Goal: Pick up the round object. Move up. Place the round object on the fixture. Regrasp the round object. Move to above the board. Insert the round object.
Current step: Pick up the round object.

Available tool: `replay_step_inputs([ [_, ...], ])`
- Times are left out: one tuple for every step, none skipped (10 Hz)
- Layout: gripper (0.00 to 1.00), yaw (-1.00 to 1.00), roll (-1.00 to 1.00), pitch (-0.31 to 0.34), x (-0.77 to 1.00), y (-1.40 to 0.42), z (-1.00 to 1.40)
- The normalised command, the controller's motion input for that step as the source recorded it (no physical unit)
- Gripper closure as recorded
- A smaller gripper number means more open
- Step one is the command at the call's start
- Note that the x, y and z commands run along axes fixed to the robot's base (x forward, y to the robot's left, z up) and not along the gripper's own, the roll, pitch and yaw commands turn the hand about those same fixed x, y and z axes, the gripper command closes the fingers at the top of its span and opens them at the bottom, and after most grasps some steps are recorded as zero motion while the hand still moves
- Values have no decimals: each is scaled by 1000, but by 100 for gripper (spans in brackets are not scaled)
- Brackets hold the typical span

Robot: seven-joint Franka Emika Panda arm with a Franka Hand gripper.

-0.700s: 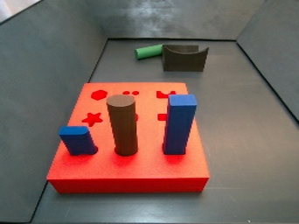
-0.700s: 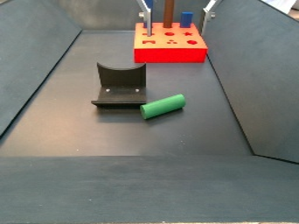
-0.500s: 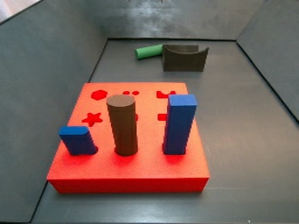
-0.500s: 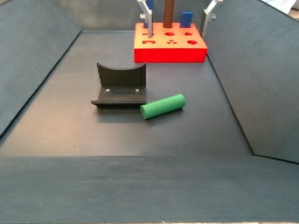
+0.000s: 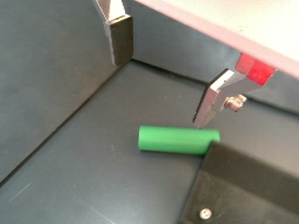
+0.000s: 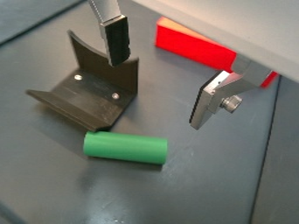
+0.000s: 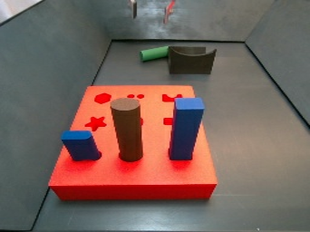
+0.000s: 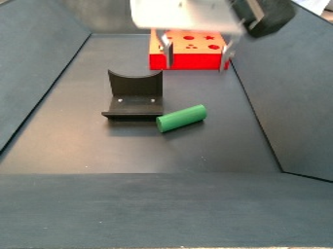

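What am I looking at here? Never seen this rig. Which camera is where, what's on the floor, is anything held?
One robot arm with a two-finger end effector; its silver fingers are open and hold nothing. Two pictures come from cameras on the wrist, looking down; two from cameras fixed beside the bin. On the grey floor lie a green cylinder and, beside it, the dark fixture. The red board carries a brown peg and blue blocks. The end effector hangs above the cylinder.

Cylinder (image 8: 182,119) on floor beside fixture (image 8: 132,94); gripper (image 6: 163,74) above, empty
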Motion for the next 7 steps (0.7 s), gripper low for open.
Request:
replay_step_inputs([
  [0, -546, -214, 33, 311, 183, -609],
  [0, -563, -224, 39, 274, 169, -583],
  [0, -597, -229, 44, 209, 131, -569],
  [0, -674, -250, 0, 54, 51, -546],
  [0, -677, -284, -37, 0, 0, -483],
  [0, -543, -357, -219, -211, 14, -349],
  [0, -389, -401, -234, -154, 80, -271],
])
